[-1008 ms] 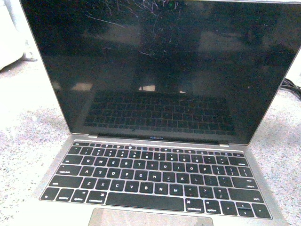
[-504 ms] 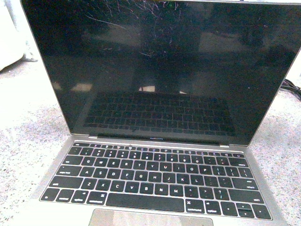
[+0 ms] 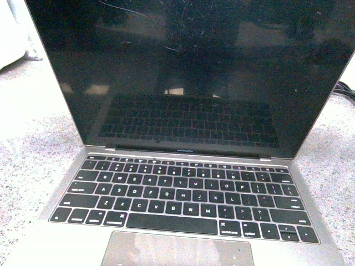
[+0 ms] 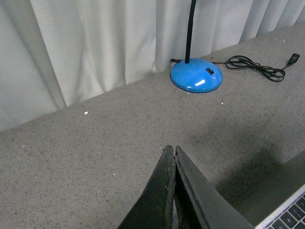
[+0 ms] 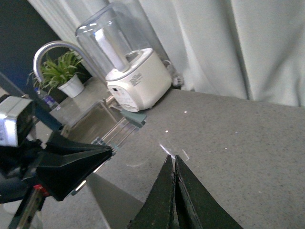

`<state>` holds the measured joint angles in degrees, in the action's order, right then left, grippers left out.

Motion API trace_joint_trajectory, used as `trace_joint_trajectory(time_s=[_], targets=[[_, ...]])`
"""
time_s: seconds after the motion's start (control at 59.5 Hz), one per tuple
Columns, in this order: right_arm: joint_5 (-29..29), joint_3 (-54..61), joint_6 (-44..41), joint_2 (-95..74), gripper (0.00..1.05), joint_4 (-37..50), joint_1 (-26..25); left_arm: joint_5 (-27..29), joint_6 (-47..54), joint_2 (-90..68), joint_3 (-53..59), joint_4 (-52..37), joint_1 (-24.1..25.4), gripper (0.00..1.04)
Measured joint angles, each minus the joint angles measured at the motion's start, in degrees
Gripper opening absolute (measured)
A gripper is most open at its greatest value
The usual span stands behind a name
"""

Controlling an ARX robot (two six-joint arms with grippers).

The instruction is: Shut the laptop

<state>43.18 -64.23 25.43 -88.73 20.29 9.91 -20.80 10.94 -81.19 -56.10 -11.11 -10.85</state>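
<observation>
While its lid is standing still, the laptop (image 3: 183,194) is sitting open on the speckled desk (image 3: 28,160). The lid's top rim, visible half a second ago, is now lying out of frame.

Left wrist view: the left gripper (image 4: 171,151), fingers pressed together on nothing, is hovering just beside the laptop's base corner. A blue lamp base (image 4: 196,76) is standing near the desk's curtain-side edge.

Right wrist view: the right gripper (image 5: 171,162) is likewise pinched together and empty above the desk.
</observation>
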Motion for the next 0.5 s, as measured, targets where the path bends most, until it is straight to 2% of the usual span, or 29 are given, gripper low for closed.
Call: trace_joint_trajectory(time_s=[0.319,0.504], targets=[[-4.2,0.5,-2.0,-4.0,0.01,-5.1,-4.2,-0.1,5.3,-0.5,0.7,-1.3,3.3,0.04],[0.2,1.7,-3.7,-4.3,0.01,-9.0,-4.3,2.0,6.8,-1.0,0.2,-0.5,6.2,0.04]])
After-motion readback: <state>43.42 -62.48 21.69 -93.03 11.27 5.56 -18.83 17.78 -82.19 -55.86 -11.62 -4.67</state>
